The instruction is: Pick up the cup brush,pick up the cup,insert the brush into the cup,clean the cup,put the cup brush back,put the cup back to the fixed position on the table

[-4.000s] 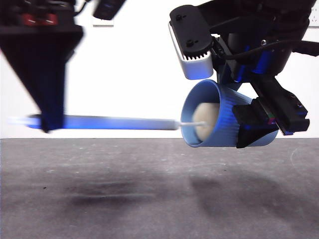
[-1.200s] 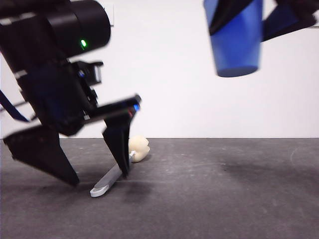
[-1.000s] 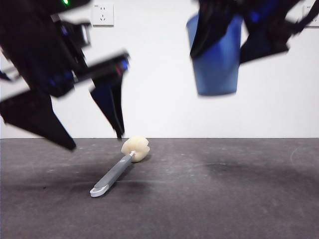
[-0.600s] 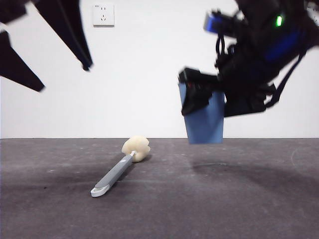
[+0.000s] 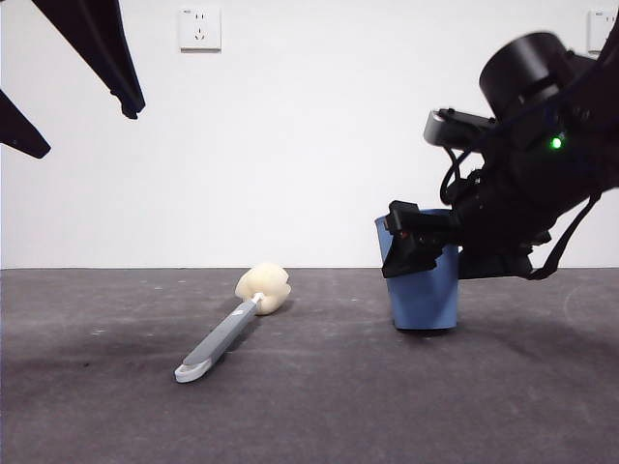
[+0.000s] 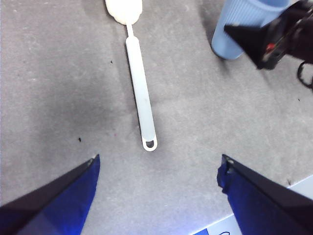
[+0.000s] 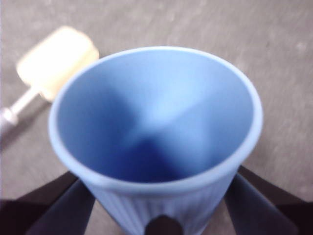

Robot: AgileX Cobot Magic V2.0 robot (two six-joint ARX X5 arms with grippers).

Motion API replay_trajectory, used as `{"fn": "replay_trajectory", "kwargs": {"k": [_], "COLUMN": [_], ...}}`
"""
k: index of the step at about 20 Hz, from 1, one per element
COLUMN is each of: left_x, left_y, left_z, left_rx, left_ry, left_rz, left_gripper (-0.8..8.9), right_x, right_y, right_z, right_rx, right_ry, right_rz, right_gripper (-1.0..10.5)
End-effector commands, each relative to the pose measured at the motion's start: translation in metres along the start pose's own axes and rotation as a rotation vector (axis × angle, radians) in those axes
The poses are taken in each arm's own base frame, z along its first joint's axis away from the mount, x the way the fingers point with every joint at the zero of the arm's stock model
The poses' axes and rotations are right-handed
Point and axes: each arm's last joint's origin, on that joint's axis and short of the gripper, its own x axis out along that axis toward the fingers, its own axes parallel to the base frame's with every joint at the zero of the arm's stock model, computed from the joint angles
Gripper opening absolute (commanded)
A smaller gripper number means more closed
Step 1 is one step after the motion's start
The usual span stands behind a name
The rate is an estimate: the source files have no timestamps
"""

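Lowered now, cup (image 5: 422,290) is standing on table (image 5: 319,406), right gripper (image 5: 435,253) pinching it, left gripper (image 6: 156,181) hanging spread, cup brush (image 5: 232,324) lying at cup's 9 o'clock.

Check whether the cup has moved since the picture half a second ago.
Yes. The cup has come down: it hung above the table line then, and now its base rests on the table, upright, with the right gripper clamped on it.
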Motion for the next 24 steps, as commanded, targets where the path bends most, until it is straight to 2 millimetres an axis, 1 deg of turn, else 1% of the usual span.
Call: {"fn": "replay_trajectory", "kwargs": {"k": [1,3,4,5,9,10,12,13,14,16,17,18,20,23,24], "left_x": [0.001,0.001,0.001,0.001,0.001,0.001,0.001,0.001,0.001,0.001,0.001,0.001,0.001,0.001,0.001], "left_y": [0.001,0.001,0.001,0.001,0.001,0.001,0.002,0.002,0.002,0.002,0.002,0.002,0.002,0.002,0.002], "left_z": [-0.001,-0.001,-0.001,-0.001,-0.001,-0.001,-0.001,-0.001,-0.001,-0.001,-0.001,-0.001,-0.001,-0.001,-0.002], "left_rx": [0.012,0.012,0.012,0.012,0.012,0.012,0.012,0.012,0.012,0.012,0.012,0.012,0.012,0.016,0.026], "left_ry": [-0.001,0.0,0.001,0.0,-0.001,-0.002,-0.008,-0.008,-0.008,-0.007,-0.007,-0.007,-0.008,-0.001,0.0], "left_rz": [0.011,0.011,0.011,0.011,0.011,0.013,0.025,0.024,0.025,0.025,0.025,0.025,0.025,0.029,0.029], "left_gripper": [4.09,4.09,4.09,4.09,4.09,4.09,4.09,4.09,4.09,4.09,4.09,4.09,4.09,4.09,4.09], "right_x": [0.005,0.005,0.006,0.005,0.004,0.003,-0.001,-0.004,-0.007,-0.017,-0.022,-0.028,-0.04,-0.067,-0.081], "right_y": [-0.001,-0.001,-0.001,0.0,-0.001,-0.001,0.0,0.0,0.0,0.0,0.0,0.001,0.001,0.002,0.003], "right_z": [-0.011,-0.013,-0.013,-0.014,-0.023,-0.025,-0.023,-0.019,-0.014,-0.001,0.005,0.011,0.021,0.032,0.037], "right_rx": [-0.003,-0.003,-0.003,-0.003,-0.001,0.0,0.0,0.0,-0.001,-0.002,-0.003,-0.005,-0.007,-0.007,-0.002], "right_ry": [0.043,0.055,0.056,0.065,0.168,0.185,0.197,0.187,0.167,0.116,0.093,0.069,0.045,0.057,0.052], "right_rz": [-0.001,-0.001,-0.001,0.0,-0.001,-0.001,-0.002,-0.002,-0.002,-0.001,-0.001,-0.001,-0.001,-0.001,0.002], "right_gripper": [-0.1,-0.1,0.1,0.5,3.0,3.4,4.2,4.6,4.8,4.8,5.1,5.6,6.0,6.0,6.0]}}
